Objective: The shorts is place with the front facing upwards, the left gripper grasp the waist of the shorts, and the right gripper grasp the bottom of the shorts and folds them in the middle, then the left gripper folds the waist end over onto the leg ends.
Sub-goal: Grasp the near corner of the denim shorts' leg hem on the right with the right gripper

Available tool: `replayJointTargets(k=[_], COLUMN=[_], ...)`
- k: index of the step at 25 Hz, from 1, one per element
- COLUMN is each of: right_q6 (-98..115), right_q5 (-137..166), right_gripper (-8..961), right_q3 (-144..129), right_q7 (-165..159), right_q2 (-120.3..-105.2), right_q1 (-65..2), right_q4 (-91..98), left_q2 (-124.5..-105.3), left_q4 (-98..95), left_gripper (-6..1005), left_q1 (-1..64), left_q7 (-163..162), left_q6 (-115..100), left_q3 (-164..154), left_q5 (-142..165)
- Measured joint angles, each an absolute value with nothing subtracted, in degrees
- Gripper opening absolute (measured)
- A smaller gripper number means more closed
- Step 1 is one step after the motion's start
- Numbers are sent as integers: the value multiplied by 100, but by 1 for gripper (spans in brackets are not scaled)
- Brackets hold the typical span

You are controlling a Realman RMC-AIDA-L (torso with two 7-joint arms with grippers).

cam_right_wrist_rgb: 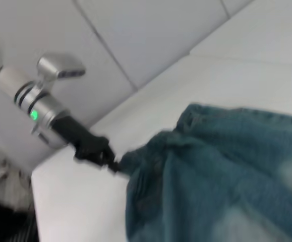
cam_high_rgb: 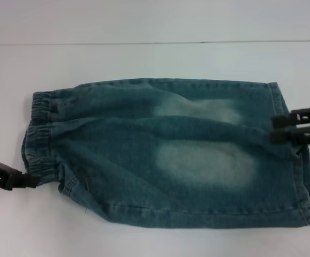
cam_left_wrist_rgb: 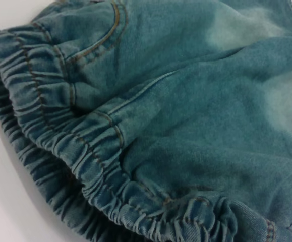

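The shorts (cam_high_rgb: 171, 155) lie flat on the white table, both legs side by side, with pale washed patches facing up. The ruffled waist (cam_high_rgb: 39, 134) is at the left end and the stitched leg ends (cam_high_rgb: 299, 176) at the right. My left gripper (cam_high_rgb: 30, 181) sits at the near corner of the waist, shut on the band. The left wrist view shows the elastic waist (cam_left_wrist_rgb: 85, 151) close up. In the right wrist view the left gripper (cam_right_wrist_rgb: 113, 164) pinches the corner of the shorts (cam_right_wrist_rgb: 211, 176). My right gripper (cam_high_rgb: 279, 129) hovers at the leg hem, its fingers apart.
The white table (cam_high_rgb: 144, 59) stretches around the shorts, with its far edge against a pale wall. The left arm's silver wrist (cam_right_wrist_rgb: 40, 101) with a green light shows beyond the table edge in the right wrist view.
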State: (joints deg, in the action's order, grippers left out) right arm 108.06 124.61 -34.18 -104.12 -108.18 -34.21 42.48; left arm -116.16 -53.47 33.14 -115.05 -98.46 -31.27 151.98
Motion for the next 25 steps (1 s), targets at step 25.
replayJointTargets(k=[25], right_q6=[10759], right_q5=[15942], right_gripper=[710], right_q3=[-4094], right_q7=[-10865], right_q2=[-10946], right_q1=[-3842], right_q4=[4693], left_q2=[-11588], left_q4=[-5168], left_gripper=[35], left_q1=[3462], left_q7=[-11529], left_q6=[-9781], left_q3=[-3134], left_q5=[15231])
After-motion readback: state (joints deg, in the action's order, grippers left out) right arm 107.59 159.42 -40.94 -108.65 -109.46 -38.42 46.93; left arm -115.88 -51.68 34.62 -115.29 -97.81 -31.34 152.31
